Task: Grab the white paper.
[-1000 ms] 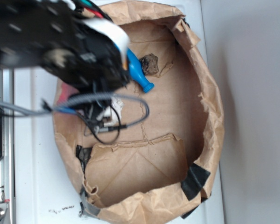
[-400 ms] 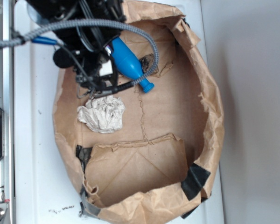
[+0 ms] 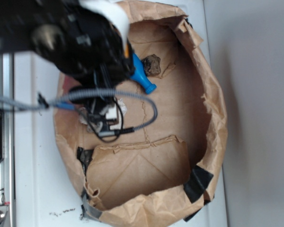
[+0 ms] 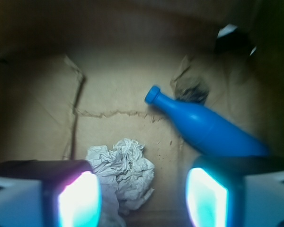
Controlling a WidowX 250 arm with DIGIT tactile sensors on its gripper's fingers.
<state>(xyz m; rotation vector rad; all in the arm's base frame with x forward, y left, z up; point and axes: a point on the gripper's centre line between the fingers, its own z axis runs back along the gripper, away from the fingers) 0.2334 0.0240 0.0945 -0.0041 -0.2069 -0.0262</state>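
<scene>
Looking down wrist cam, you've got fingers [image 4: 141,198] spread wide, nothing held. White paper [image 4: 123,169] lies on bag [image 3: 213,118] floor betw. them, nearer left pad. Blue bottle [image 4: 203,130] lies beside, w/ cap pointing away.

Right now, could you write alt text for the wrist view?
An open pincer hangs over crumpled white paper on the floor of a brown bag. A blue bottle lies to the right, cap toward the centre.
</scene>
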